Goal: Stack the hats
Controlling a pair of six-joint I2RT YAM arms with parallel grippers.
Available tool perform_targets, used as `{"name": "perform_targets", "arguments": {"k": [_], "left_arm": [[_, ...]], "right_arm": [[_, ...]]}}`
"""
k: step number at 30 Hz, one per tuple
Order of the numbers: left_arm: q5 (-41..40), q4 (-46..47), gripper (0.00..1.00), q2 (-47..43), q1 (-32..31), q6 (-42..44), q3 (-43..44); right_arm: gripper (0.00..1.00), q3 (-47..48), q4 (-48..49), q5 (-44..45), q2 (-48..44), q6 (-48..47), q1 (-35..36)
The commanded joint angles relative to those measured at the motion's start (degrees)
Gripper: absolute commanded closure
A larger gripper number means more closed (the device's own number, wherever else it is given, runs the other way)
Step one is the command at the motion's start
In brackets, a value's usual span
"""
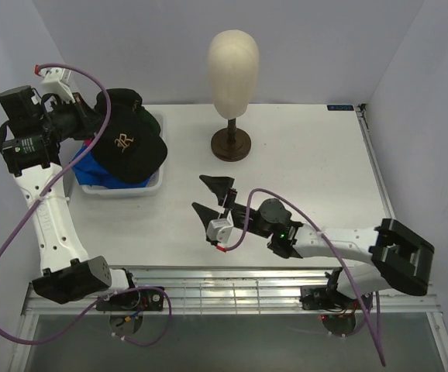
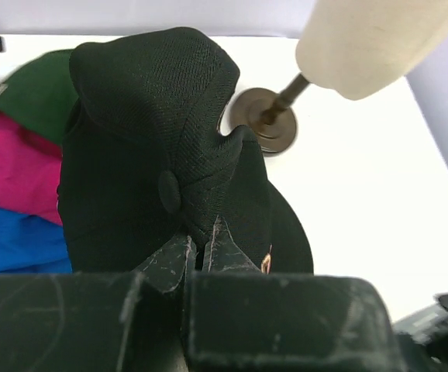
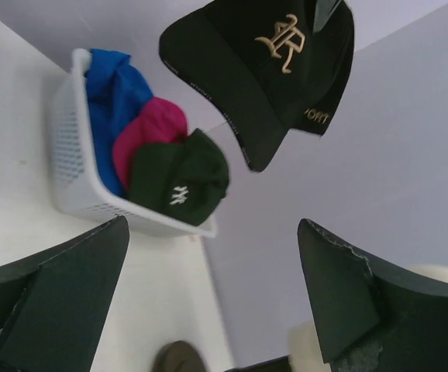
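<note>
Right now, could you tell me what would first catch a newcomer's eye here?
The left gripper holds a black cap aloft over a basket of other caps at the left of the table. A mannequin head stands at the back, and the right gripper hangs open mid-table.

The white bench [image 1: 309, 170] fills the middle of the top view, its far edge against the pale wall. A white plastic basket [image 1: 123, 188] with perforated walls sits on it at the upper left, close to the left edge. At upper centre stands a round brown base [image 1: 231, 145] carrying a cream mannequin head [image 1: 232, 62], upright and well apart from the basket.
</note>
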Motion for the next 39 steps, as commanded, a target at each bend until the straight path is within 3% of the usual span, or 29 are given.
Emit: {"name": "perform_targets", "arguments": {"k": [1, 5, 9, 14, 16, 20, 21, 23, 24, 25, 28, 30, 31, 32, 33, 35, 36, 37, 39], "left_arm": [[6.0, -1.2, 1.0, -2.5, -0.1, -2.9, 0.1], [7.4, -0.7, 1.0, -4.1, 0.0, -3.4, -1.6], [8.5, -0.6, 1.0, -5.4, -0.1, -3.4, -3.6], [9.1, -0.2, 1.0, -7.0, -0.1, -3.6, -6.6], [8.5, -0.1, 1.0, -7.4, 0.0, -3.4, -8.0], [7.9, 0.4, 1.0, -7.6, -0.1, -3.4, -10.0], [7.8, 0.5, 1.0, -7.4, -0.1, -3.4, -10.4], [7.0, 0.5, 1.0, -7.1, 0.0, -3.4, -10.5], [6.8, 0.5, 1.0, -7.0, -0.1, -3.4, -10.7], [6.6, 0.5, 1.0, -6.9, 0.0, -3.3, -10.9], [6.0, 0.4, 0.99, -7.2, -0.1, -2.4, -11.8], [4.8, -0.6, 0.7, -7.2, -0.1, -0.7, -12.0], [4.2, -1.1, 0.39, -7.3, -0.1, 0.0, -12.0], [3.6, -2.0, 0.28, -7.3, 0.0, 0.2, -11.8], [2.4, -2.5, 0.2, -7.5, 0.0, 1.0, -11.6], [1.9, -3.5, 0.06, -7.5, -0.1, 3.3, -10.7], [1.9, -3.9, 0.03, -7.5, -0.1, 3.7, -10.3], [2.1, -4.1, 0.02, -7.5, -0.1, 4.1, -9.8], [2.8, -4.6, 0.02, -7.2, -0.1, 4.3, -8.0]], "right_arm": [[0.06, 6.3, 22.1, 4.0, 9.4, -21.1, 0.3], [0.11, 14.0, 31.8, 7.5, 21.7, -28.4, 0.4], [0.11, 25.9, 34.0, 16.6, 31.9, -31.5, 0.5], [0.08, 28.8, 32.6, 13.7, 35.3, -32.9, 1.3], [0.0, 29.7, 31.2, 14.2, 35.5, -32.4, 1.7], [0.34, 27.2, 30.0, 12.3, 33.9, -32.1, 3.4], [0.49, 26.3, 29.5, 10.8, 32.8, -32.3, 3.9], [0.68, 23.3, 27.6, 9.6, 31.3, -32.3, 5.2], [0.86, 22.6, 26.6, 9.7, 29.6, -31.2, 5.6], [0.92, 21.9, 25.6, 10.3, 28.8, -30.0, 6.1], [0.92, 19.9, 20.4, 14.9, 23.9, -24.3, 7.5], [0.92, 19.3, 10.2, 20.5, 18.8, -17.7, 7.9], [0.92, 19.5, 5.0, 22.4, 16.6, -14.3, 7.9], [0.92, 20.0, -1.3, 23.9, 14.4, -10.5, 7.9], [0.92, 22.1, -16.5, 25.4, 10.2, -2.3, 7.7], [0.92, 25.1, -32.5, 24.1, 6.5, 10.8, 5.8], [0.92, 26.7, -40.0, 21.1, 4.0, 15.0, 4.9], [0.92, 30.3, -53.8, 19.3, 3.0, 19.5, 2.2], [0.92, 32.8, -64.7, 12.6, 0.2, 30.5, -1.3]]}}
